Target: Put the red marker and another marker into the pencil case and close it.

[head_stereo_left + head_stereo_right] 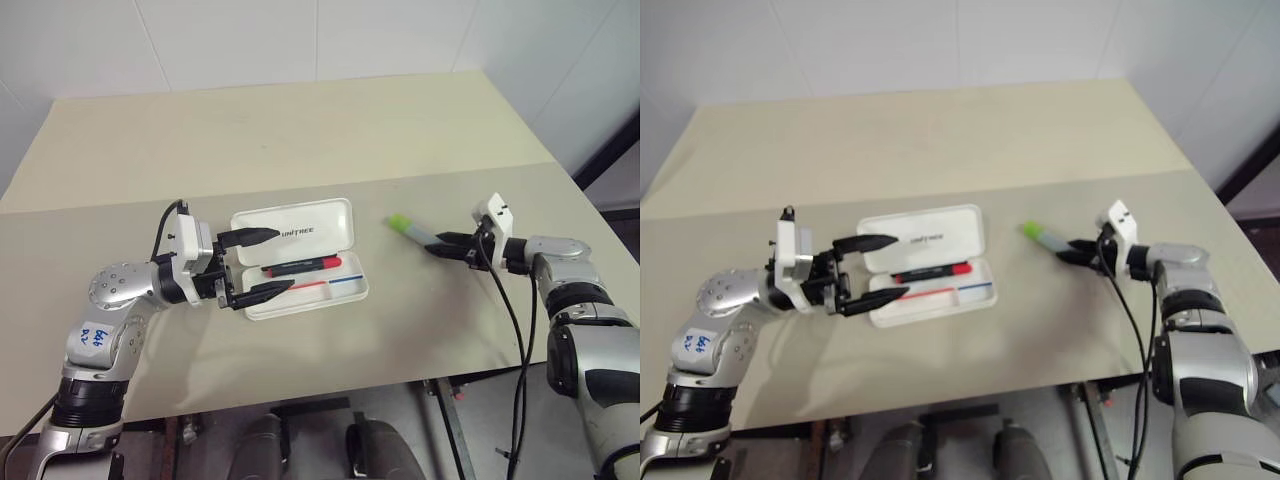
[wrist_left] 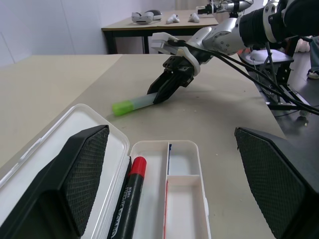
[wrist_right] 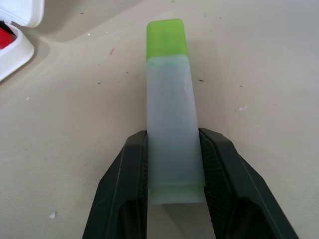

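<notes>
The white pencil case (image 1: 345, 291) lies open mid-table, its lid (image 1: 310, 222) folded back. Inside the tray rests the red marker (image 1: 300, 266), black barrel with a red cap, cap toward the right. My left gripper (image 1: 283, 260) hovers open at the case's left end, one finger over the lid and the other by the tray's front edge. To the right of the case lies the other marker, a green-capped highlighter (image 1: 408, 226), on the table. My right gripper (image 3: 173, 144) is shut on its pale body near the tail end, cap pointing toward the case.
The beige table (image 1: 300, 140) stretches far behind the case, with open surface between case and highlighter. Its front edge runs close below both arms. A black cable (image 1: 515, 330) hangs from the right wrist.
</notes>
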